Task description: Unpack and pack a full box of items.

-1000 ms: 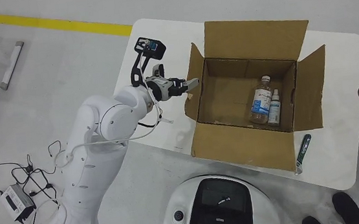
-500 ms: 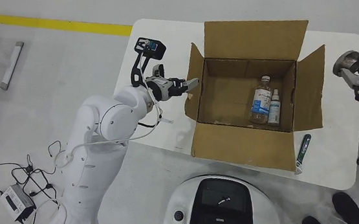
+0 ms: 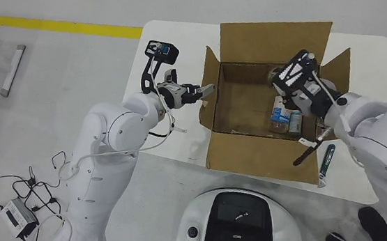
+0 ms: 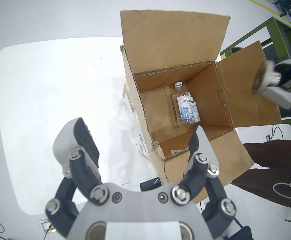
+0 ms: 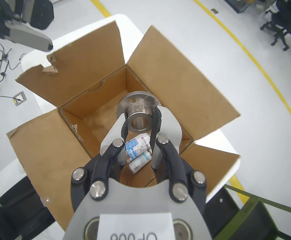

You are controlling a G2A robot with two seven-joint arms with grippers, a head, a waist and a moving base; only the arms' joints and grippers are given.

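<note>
An open cardboard box [image 3: 260,157] stands on the white table [image 3: 172,45]. On its floor lie a clear bottle [image 4: 183,109] with a blue label and a smaller white bottle [image 4: 194,109] side by side, also seen as the clear bottle [image 5: 137,144] and the small bottle [image 5: 139,162]. My right gripper [image 5: 139,122] is shut on a metal flange [image 5: 138,106] and hangs over the box opening above the bottles [image 3: 278,117]. My left gripper [image 4: 138,134] is open with nothing between its fingers, beside the box's left flap [image 3: 209,91].
A dark green tube [image 3: 327,162] lies on the table to the right of the box. All the box flaps [image 5: 86,66] stand spread outward. A green rack [image 4: 250,41] stands past the table's right side. Bare table lies left of the box.
My right arm has swung in from the table's right edge with the metal flange and now hangs over the box. The left arm has not moved.
</note>
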